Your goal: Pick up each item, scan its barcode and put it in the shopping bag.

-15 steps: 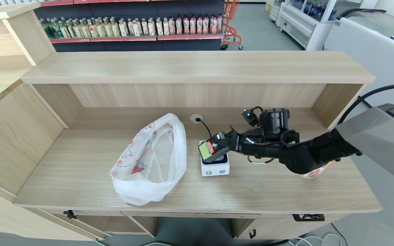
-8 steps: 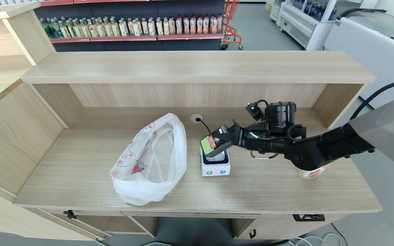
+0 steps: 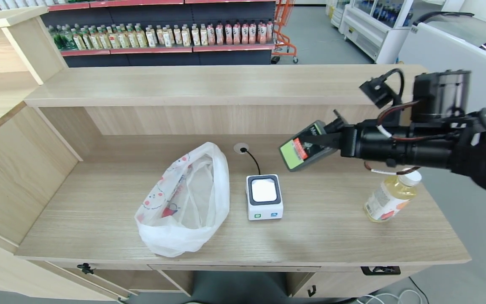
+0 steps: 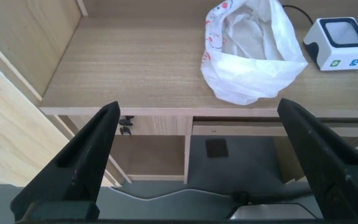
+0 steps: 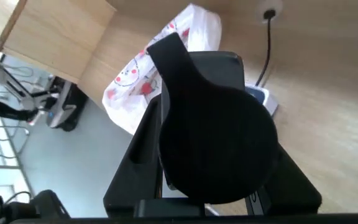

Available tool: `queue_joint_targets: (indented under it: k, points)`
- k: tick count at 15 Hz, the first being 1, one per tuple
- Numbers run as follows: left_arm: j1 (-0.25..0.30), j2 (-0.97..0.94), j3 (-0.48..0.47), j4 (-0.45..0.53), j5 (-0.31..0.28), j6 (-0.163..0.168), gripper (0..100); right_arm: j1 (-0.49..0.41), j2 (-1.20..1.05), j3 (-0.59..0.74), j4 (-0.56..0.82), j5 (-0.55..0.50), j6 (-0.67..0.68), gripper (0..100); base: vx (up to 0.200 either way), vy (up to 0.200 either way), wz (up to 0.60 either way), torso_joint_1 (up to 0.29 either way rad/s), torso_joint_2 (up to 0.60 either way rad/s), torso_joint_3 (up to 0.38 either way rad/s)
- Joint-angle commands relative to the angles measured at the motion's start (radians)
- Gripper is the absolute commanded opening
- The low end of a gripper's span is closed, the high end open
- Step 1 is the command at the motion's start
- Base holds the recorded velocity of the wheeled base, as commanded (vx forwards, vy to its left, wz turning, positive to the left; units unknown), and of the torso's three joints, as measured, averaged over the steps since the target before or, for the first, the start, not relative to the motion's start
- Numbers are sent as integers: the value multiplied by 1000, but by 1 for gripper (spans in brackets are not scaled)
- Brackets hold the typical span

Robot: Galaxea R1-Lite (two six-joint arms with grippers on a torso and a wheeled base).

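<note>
The right tool (image 3: 327, 139) clamps a flat, dark pack (image 3: 300, 148) with a green-and-red label, print too small to read, in the air at 1 o'clock from the white, boxy scanner (image 3: 264, 202). A crinkled translucent shopping bag (image 3: 184, 202) with cartoon prints slumps open at the scanner's 9 o'clock, a clear bottle (image 3: 388, 199) of yellow drink at 3 o'clock, on the wood-grain counter (image 3: 319, 236). The left tool (image 4: 197, 107) hangs wide open before the counter's front edge. Stocked shop shelves (image 3: 163, 36) line the back.

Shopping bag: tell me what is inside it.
The shopping bag lies open on the counter. Through its mouth only its own thin white plastic shows, no item. The crumpled folds at its near end cover whatever might lie there.
</note>
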Motion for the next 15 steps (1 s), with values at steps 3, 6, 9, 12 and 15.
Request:
queue_joint_targets:
  k: [3,6,9,12,15]
  points:
    - [0,0,0,0,0,-2,100,76,-166,75,48,-12,-145,0,0,200,0,15,3,6]
    - [0,0,0,0,0,0,100,87,-108,76,40,-14,-239,0,0,200,0,-7,-1,5]
    - [0,0,0,0,0,3,100,64,12,69,-29,-12,-273,0,0,133,0,2,0,2]
    - [0,0,0,0,0,3,100,19,231,27,-223,31,-259,0,0,0,0,0,0,0]
    - [0,0,0,0,0,4,100,13,377,-13,-375,180,-162,0,0,0,0,0,0,0]
